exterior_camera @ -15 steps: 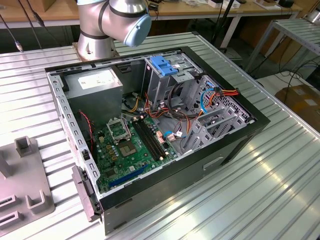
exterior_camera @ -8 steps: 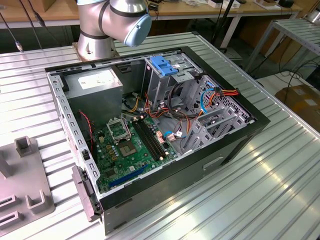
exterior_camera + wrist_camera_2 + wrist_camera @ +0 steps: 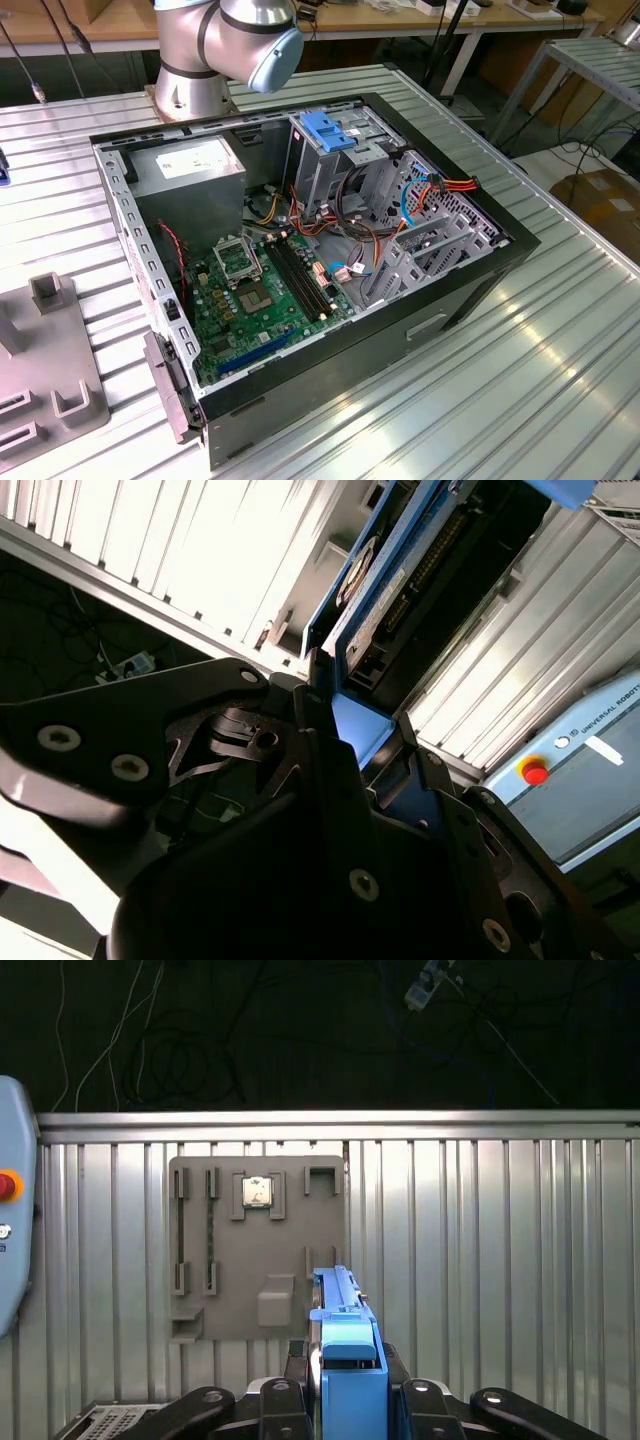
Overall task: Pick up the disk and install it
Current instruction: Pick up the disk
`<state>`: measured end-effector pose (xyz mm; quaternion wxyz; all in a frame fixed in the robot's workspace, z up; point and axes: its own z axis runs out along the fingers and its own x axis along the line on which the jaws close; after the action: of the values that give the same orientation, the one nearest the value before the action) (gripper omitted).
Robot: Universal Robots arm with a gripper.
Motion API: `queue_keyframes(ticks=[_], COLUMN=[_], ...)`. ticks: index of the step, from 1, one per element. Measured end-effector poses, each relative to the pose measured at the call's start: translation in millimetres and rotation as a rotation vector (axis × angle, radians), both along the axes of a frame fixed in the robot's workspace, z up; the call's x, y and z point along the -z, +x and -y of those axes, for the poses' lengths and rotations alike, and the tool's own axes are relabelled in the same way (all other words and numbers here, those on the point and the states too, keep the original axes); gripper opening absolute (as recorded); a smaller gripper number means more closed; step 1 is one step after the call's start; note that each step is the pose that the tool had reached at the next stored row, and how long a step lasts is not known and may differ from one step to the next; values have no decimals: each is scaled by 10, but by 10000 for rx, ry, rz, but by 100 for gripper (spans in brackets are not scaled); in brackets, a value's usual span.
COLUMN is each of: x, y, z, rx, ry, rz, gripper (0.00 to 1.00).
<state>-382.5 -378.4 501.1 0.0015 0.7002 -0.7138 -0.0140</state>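
The disk (image 3: 346, 1345) is seen edge-on in its bright blue frame, standing upright between my gripper's (image 3: 347, 1385) two black fingers, which are shut on its lower end. In the second wrist view the disk (image 3: 392, 585) shows its metal face and a connector row, with the blue frame along its edge, and the gripper (image 3: 365, 730) clamps it from both sides. It hangs well above the ribbed metal table (image 3: 500, 1260). In the exterior view the open computer case (image 3: 470, 290) lies on its side, with the metal drive cage (image 3: 340, 160) at its far end.
A grey fixture plate (image 3: 255, 1250) carrying a small chip (image 3: 258, 1192) lies on the table below. A pendant with a red button (image 3: 535, 772) sits at the table's edge. Inside the case are a motherboard (image 3: 260, 290), a grey power box (image 3: 190, 170), cables (image 3: 440, 190) and a blue handle (image 3: 330, 130).
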Motion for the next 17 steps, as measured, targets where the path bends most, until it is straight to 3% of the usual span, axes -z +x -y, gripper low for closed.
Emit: queue_keyframes(ticks=[17], x=[0], y=[171], z=[0], rx=[0], ry=[0], rz=[0], gripper=[37])
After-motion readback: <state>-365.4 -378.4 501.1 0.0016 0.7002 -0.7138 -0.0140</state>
